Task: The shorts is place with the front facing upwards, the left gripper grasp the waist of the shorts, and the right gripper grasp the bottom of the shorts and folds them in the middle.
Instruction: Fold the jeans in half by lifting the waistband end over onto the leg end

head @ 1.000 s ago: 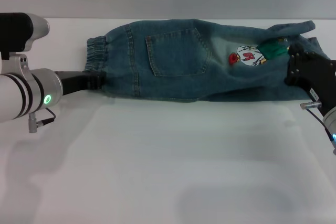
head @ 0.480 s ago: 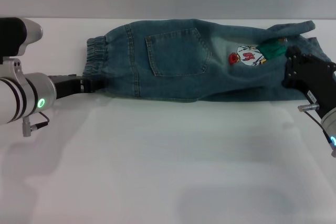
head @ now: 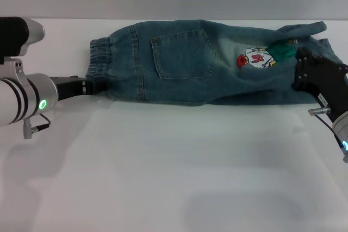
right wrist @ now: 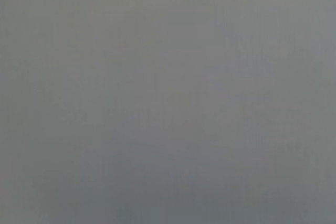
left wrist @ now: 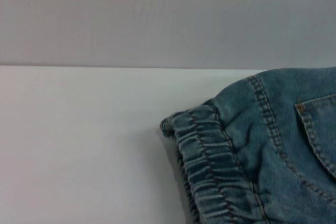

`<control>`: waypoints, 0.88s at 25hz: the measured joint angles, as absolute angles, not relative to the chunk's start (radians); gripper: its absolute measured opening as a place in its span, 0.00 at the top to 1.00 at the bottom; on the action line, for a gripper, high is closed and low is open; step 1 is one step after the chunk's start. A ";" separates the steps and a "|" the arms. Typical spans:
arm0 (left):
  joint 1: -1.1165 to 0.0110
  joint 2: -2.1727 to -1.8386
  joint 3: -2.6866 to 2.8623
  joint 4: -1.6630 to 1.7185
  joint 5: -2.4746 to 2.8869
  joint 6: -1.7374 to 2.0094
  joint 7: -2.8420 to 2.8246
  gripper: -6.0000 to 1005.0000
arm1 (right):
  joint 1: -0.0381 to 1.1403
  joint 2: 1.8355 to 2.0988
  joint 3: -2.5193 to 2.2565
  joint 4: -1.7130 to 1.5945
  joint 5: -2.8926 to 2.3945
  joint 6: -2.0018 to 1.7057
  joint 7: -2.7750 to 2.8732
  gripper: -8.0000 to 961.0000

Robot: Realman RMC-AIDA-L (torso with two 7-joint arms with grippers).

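Observation:
The blue denim shorts (head: 185, 63) lie flat across the far part of the white table (head: 174, 167). Their gathered waist (head: 99, 58) is at the left and the bottom (head: 321, 36) at the right. A back pocket and a cartoon patch (head: 258, 58) face up. My left gripper (head: 97, 86) rests at the near corner of the waist, touching the cloth. The left wrist view shows the ruffled waist (left wrist: 210, 166) close up. My right gripper (head: 300, 71) sits over the near part of the bottom, beside a bit of green cloth (head: 283, 52). The right wrist view is plain grey.
A grey wall rises behind the table's far edge, just beyond the shorts. The white tabletop stretches from the shorts toward me.
My left arm drew back to the left, then crept slightly right again to the waist corner. The right gripper shifted a little to the left. The shorts have not moved.

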State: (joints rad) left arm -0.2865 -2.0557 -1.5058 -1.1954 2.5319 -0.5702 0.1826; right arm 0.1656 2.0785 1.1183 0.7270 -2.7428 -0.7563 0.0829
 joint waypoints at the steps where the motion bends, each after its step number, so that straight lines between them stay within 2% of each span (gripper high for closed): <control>1: -0.298 -2.056 -1.504 -1.180 2.528 -0.570 0.183 0.20 | 0.166 2.078 1.118 0.727 -2.743 -0.756 0.083 0.99; 22: -0.360 -2.061 -1.498 -1.095 2.521 -0.566 0.184 0.23 | 0.166 2.078 1.117 0.729 -2.743 -0.756 0.084 0.99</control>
